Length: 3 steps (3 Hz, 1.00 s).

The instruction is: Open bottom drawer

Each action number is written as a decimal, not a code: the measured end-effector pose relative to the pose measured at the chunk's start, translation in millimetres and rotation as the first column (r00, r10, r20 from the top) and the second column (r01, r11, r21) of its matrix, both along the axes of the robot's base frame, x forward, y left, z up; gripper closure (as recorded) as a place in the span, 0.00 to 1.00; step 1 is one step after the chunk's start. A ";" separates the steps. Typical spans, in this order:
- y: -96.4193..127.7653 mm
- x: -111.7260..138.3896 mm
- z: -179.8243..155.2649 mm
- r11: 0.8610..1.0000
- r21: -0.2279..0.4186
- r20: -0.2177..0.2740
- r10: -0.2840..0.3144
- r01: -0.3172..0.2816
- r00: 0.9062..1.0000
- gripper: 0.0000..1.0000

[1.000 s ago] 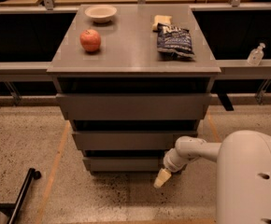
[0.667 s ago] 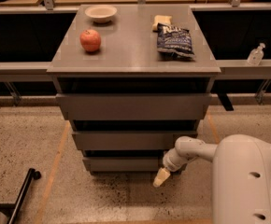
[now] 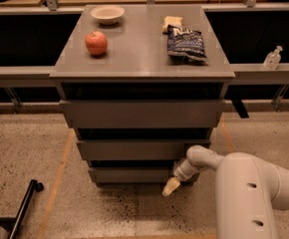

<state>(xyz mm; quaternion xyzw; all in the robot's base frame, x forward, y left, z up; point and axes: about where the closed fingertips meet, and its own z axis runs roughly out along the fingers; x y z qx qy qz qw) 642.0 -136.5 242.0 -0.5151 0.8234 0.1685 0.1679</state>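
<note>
The bottom drawer [image 3: 129, 175], lowest under the worktop's [image 3: 139, 59] front edge, is shut. The gripper [image 3: 171, 186] is held below its right end, fingers open. Judged stiff and smooth, it should be hooked by its top lip.

The grey cabinet top [image 3: 139, 54] carries four things. A red apple [image 3: 95, 43] sits toward the left, well apart from the rest. A shallow white bowl [image 3: 107, 14] stands near the back left corner. On the right lies a dark blue crisp packet [image 3: 186, 44], flat, and a small pale yellow item [image 3: 172, 23] touches its far edge; what it is cannot be told. The cabinet stands on a speckled floor [image 3: 30, 148] marked with orange tape lines [image 3: 57, 176]. A black pole [image 3: 24, 210] lies at the lower left. The gripper [image 3: 171, 186] hangs low over the floor, just in front of the cabinet's base at its right end.
</note>
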 end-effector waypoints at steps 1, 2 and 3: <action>-4.8 14.6 -19.9 0.998 0.039 0.001 -0.046 0.046 0.999 0.00; -6.4 25.3 -37.5 0.991 0.092 0.003 -0.099 0.099 0.995 0.00; -0.3 25.5 -54.4 0.984 0.130 -0.015 -0.122 0.123 0.992 0.03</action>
